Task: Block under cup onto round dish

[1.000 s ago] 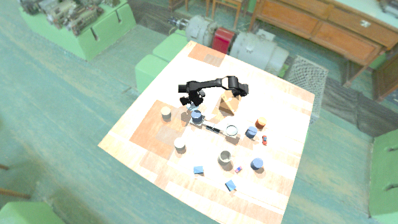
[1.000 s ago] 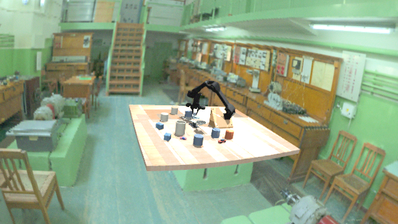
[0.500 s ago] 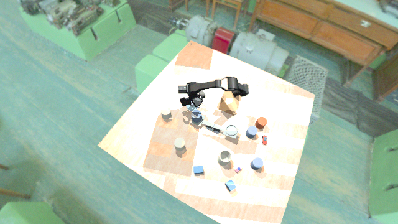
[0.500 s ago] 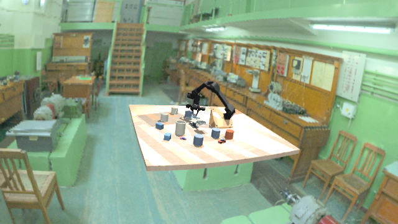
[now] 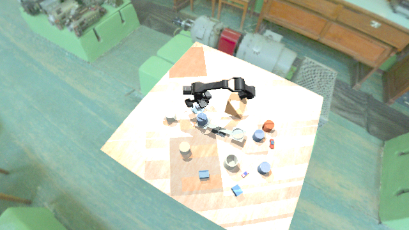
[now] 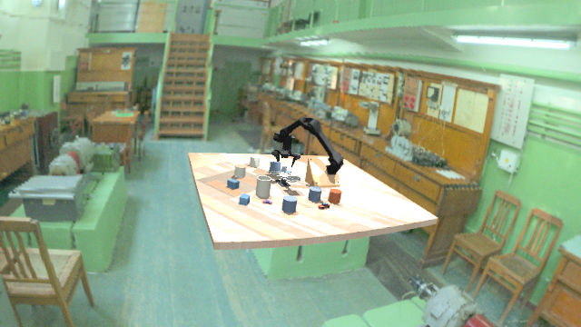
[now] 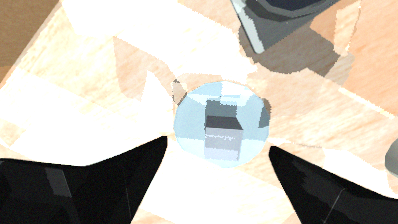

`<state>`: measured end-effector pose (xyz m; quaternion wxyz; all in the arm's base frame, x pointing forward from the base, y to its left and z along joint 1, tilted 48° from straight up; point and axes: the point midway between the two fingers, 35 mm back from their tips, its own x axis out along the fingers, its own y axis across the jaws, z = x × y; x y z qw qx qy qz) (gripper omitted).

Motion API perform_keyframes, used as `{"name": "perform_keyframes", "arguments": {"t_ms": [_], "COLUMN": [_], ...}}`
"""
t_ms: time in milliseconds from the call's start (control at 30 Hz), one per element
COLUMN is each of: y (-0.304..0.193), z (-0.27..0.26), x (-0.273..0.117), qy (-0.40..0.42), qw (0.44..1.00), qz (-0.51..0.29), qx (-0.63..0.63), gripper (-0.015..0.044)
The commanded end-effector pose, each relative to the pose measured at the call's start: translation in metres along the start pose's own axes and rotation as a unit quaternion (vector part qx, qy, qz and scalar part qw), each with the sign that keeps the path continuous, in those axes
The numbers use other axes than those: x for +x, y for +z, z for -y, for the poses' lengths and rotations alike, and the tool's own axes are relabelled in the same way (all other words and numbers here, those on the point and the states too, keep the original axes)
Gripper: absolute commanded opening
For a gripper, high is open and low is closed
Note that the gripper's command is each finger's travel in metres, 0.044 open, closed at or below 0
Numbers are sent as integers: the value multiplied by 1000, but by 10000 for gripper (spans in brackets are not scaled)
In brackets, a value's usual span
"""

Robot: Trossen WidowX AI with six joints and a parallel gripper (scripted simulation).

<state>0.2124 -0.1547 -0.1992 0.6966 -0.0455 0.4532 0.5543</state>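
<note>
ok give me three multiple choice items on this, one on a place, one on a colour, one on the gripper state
1. Where is the block?
A. on the dish
B. under a cup
C. between the fingers

2. What colour is the dish?
A. red
B. pale blue
C. green

3. How is the gripper?
A. shut on the block
B. shut on a cup
C. open

Answers:
1. A, the wrist view shows the block lying inside the dish's round outline.
2. B, the disc under the block is pale blue.
3. C, the two fingers stand wide apart on either side of the dish, touching nothing.
</note>
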Motion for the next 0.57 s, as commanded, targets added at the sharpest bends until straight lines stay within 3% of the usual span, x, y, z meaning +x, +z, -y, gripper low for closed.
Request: {"name": "perform_keyframes", "arguments": {"t_ms": [0, 167, 300, 533], "y": [0, 0, -1, -1], "z": [2, 1, -2, -2], "x": [-30, -43, -82, -85], "qy": [-9, -11, -13, -14], "qw": [1000, 1000, 1000, 1000], "qz": [0, 3, 3, 3], "qx": [-9, -12, -8, -8], "gripper": [440, 440, 440, 440]}}
